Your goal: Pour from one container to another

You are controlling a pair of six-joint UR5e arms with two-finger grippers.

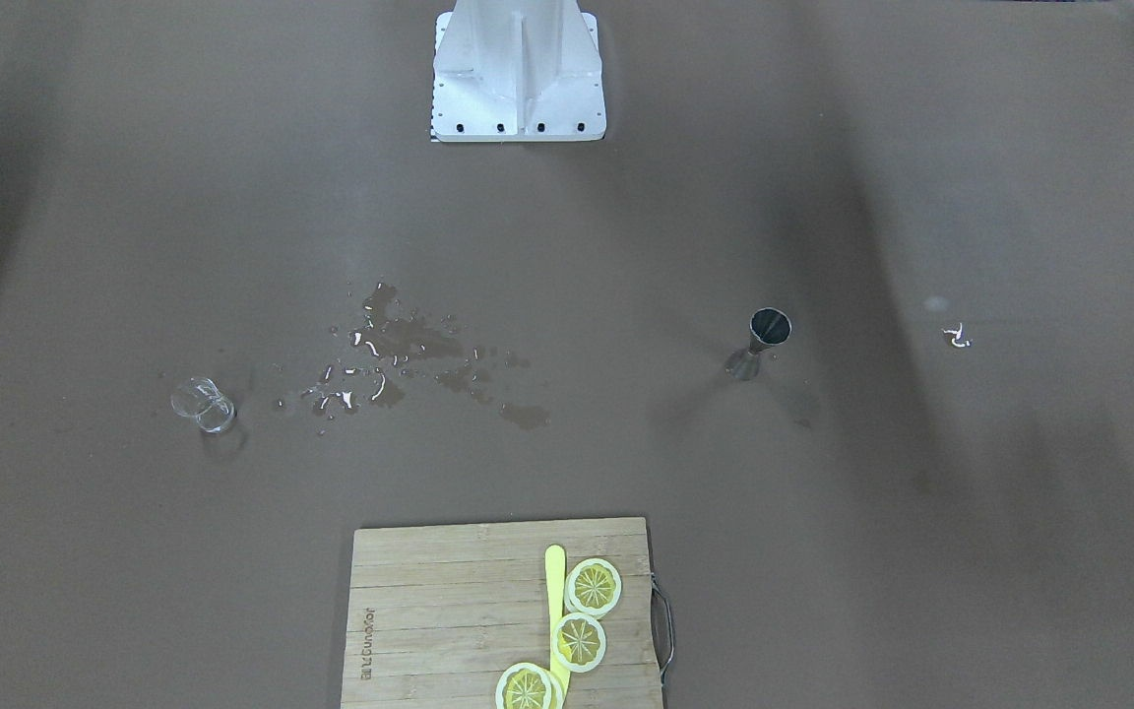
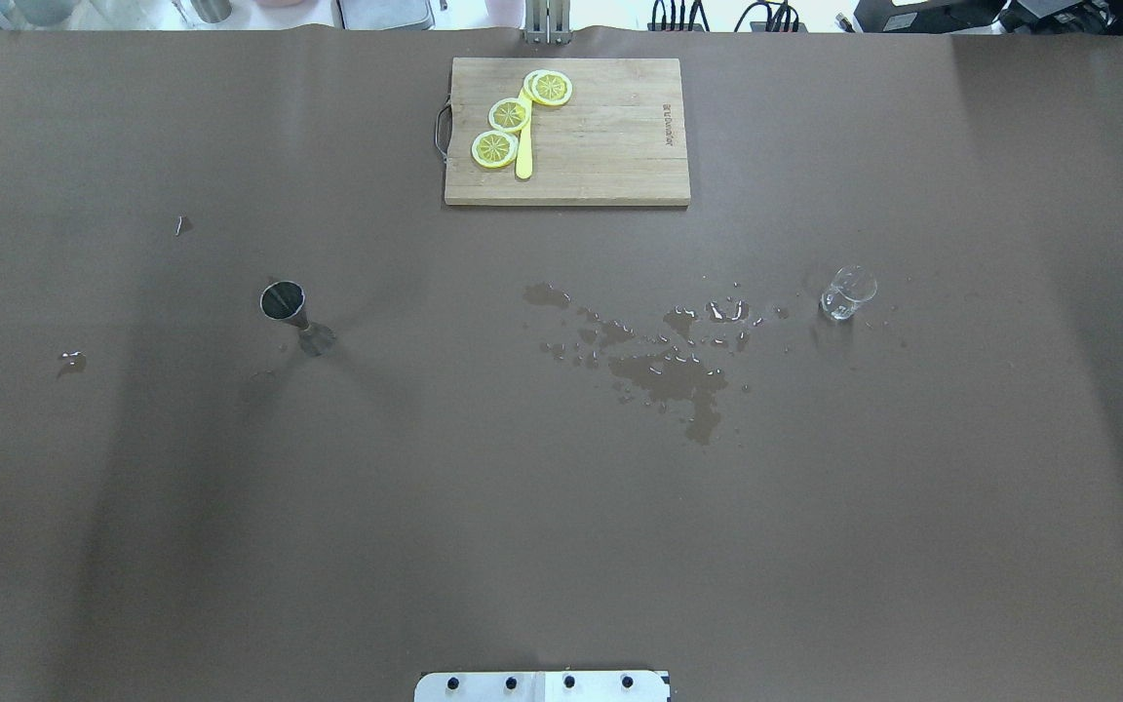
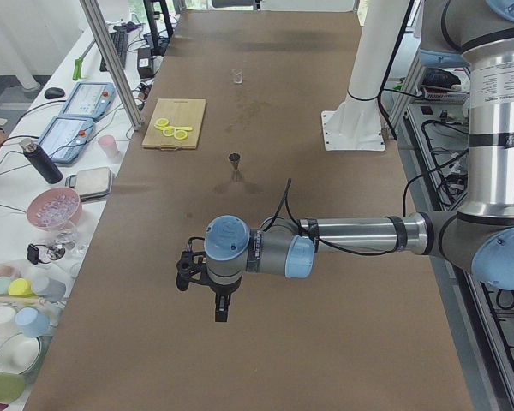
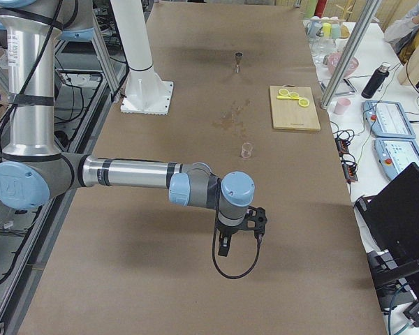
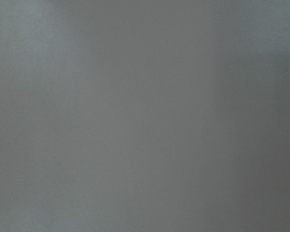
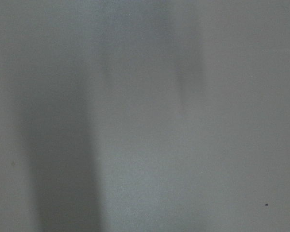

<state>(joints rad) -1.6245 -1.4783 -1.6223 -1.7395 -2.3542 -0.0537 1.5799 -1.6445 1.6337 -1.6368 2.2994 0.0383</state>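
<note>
1. Two containers stand on the table (image 2: 561, 546): a steel jigger (image 2: 284, 304) on the robot's left half and a small clear glass (image 2: 848, 292) on its right half. They are well apart, with spilled liquid (image 2: 664, 369) between them.
2. Jigger: probably light, stiff and slick. Its narrow waist looks the best hold.
3. Glass: probably fragile and slippery. Grip its side wall gently.
4. Left fingers (image 3: 221, 310) and right fingers (image 4: 224, 246) hang far from both containers. I cannot tell how far open they are.
5. Wrist views show only blur, and neither vessel's contents can be made out.
</note>
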